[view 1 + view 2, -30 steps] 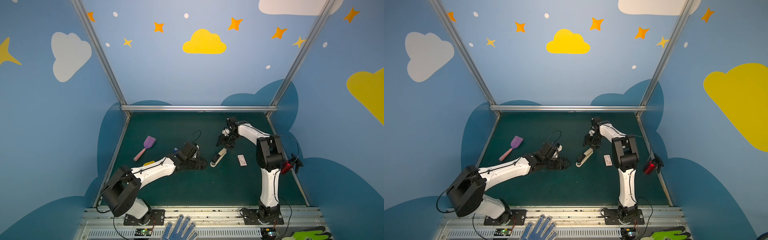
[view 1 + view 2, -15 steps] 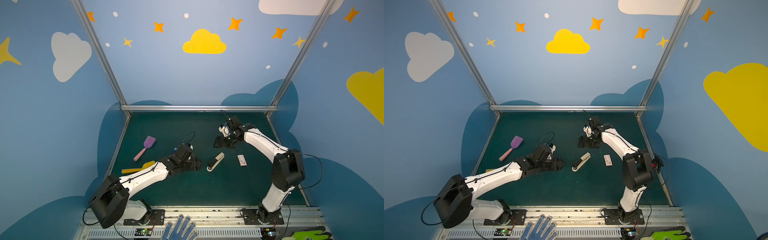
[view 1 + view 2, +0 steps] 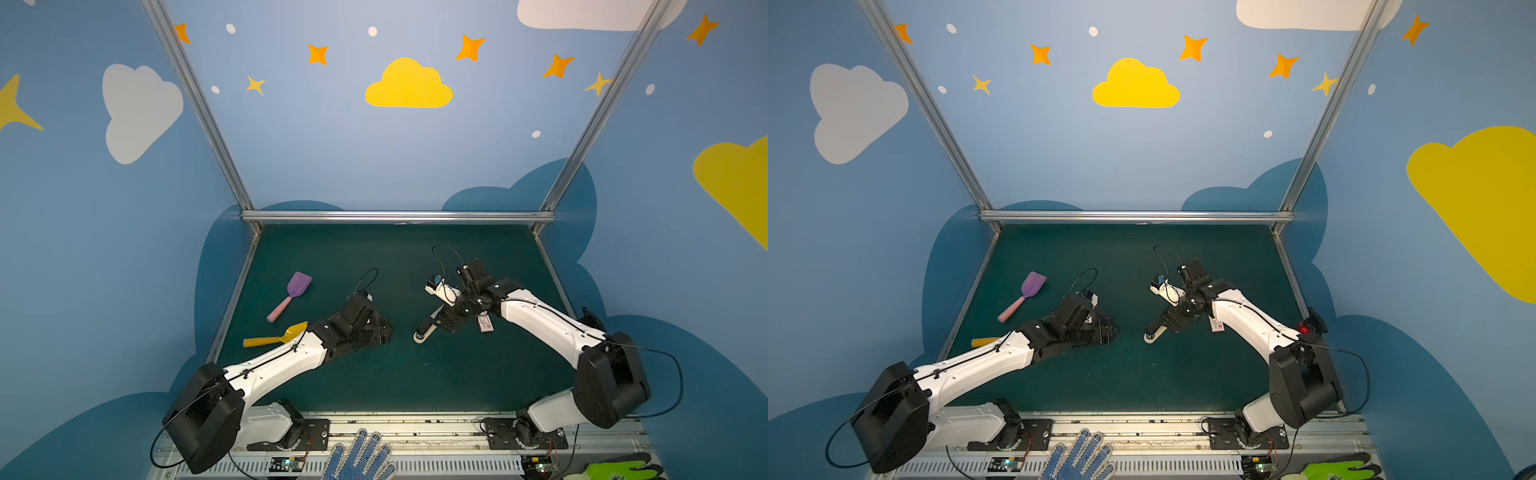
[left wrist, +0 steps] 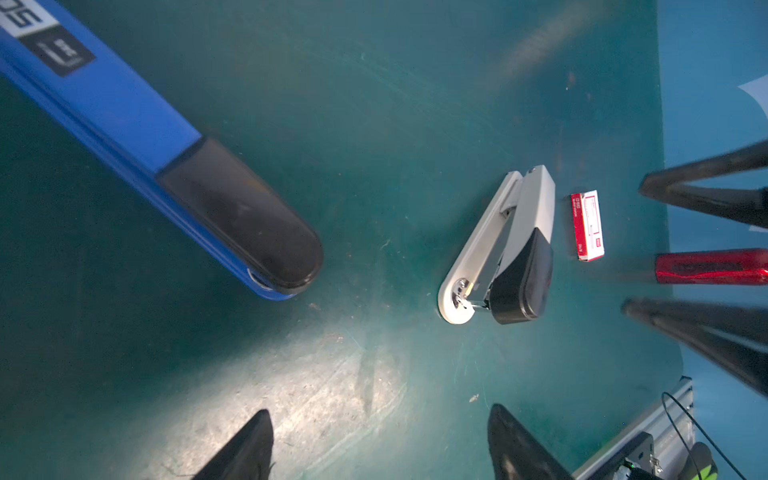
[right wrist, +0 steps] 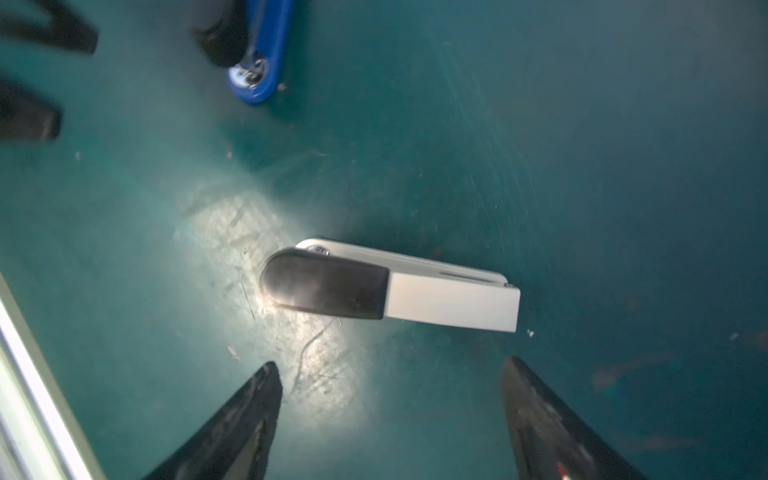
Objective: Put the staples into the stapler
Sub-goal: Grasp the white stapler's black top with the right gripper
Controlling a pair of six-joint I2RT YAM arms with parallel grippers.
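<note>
A white stapler [image 3: 422,332] with a black cap lies on the green mat mid-table, also seen in the wrist views [image 5: 415,291] [image 4: 511,245]. My right gripper [image 3: 446,320] hangs open just over its far end. In the right wrist view the stapler lies beyond that gripper [image 5: 390,399], not between the jaws. The staples box [image 3: 485,324] [image 4: 587,226], white and red, lies right of the stapler. A blue stapler [image 4: 166,153] [image 5: 257,62] lies by my left gripper [image 3: 380,332] [image 4: 380,415], which is open and empty; the top views hide it.
A purple spatula [image 3: 293,293] and a yellow scoop [image 3: 276,337] lie at the left of the mat. Metal rails [image 3: 399,216] border the mat at the back and sides. A blue-dotted glove [image 3: 359,457] and a green glove [image 3: 619,471] rest on the front rail.
My right arm swung down and forward from the back until its gripper was over the white stapler, and its jaws opened wider. The left gripper drew back slightly to the left.
</note>
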